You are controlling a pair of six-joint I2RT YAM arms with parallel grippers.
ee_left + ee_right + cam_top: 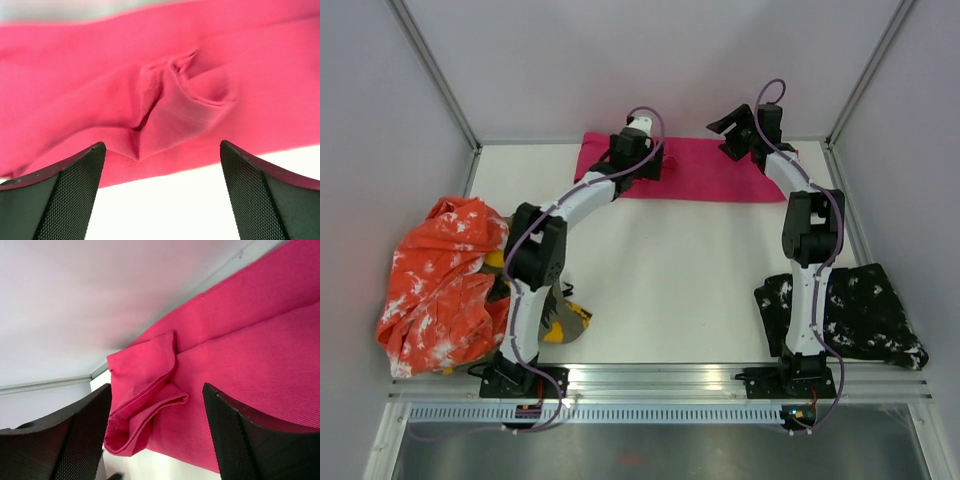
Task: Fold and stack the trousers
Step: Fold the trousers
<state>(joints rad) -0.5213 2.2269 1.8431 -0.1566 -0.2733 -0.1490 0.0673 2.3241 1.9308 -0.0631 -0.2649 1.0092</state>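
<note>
The pink pair [715,170] lies flat as a long strip along the far edge of the table [670,270], in the upper centre of the top view. Both arms reach out to it.

The left gripper [161,145] is over the left part of the strip. Its fingers [75,195] stand wide apart in the lower corners of the left wrist view, with nothing between them. Whether the tips touch the cloth cannot be told. The right gripper [156,386] is at the strip's upper right end, also spread wide and holding nothing. Its fingers [250,440] frame the cloth from the bottom of the right wrist view.

The left wrist view shows a small pucker [170,110] in the middle of the cloth, with creases running into it and bare table below the near hem. The top view shows this as a small bump just right of the left gripper. The right wrist view shows a corner flap [142,395] turned over on itself at the end of the strip, and a seam line across the cloth where one layer lies on another. The pale wall [75,300] fills the upper left of that view.

Only the top view shows the other trousers. The orange pair [440,280] is heaped at the left edge. A camouflage pair [568,322] shows beside it, partly hidden behind the left arm. The black pair [865,310] is at the lower right, by the right arm's base. All three are well apart from the pink pair.
</note>
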